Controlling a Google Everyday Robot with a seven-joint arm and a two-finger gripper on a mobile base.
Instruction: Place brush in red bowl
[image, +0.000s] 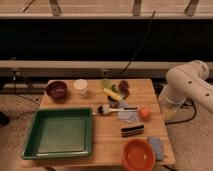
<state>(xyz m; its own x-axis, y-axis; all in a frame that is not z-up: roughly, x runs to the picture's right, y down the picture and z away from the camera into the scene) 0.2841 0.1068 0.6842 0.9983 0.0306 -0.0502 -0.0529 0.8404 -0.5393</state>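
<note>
The brush (117, 109) lies flat near the middle of the wooden table (107, 147). Its dark round head points left and its white handle points right. The red bowl (137, 154) stands empty at the table's front right corner. My white arm (187, 82) is off the table's right side. My gripper (170, 111) hangs raised beside the table's right edge, well away from the brush and from the bowl.
A green tray (35, 145) fills the front left. At the back stand a maroon bowl (56, 90), a white cup (80, 86), a green packet (106, 84) and a yellow item (112, 94). A block scrub brush (132, 130), an orange (145, 113), a grey cloth (127, 117) and a blue sponge (155, 148) lie near the red bowl.
</note>
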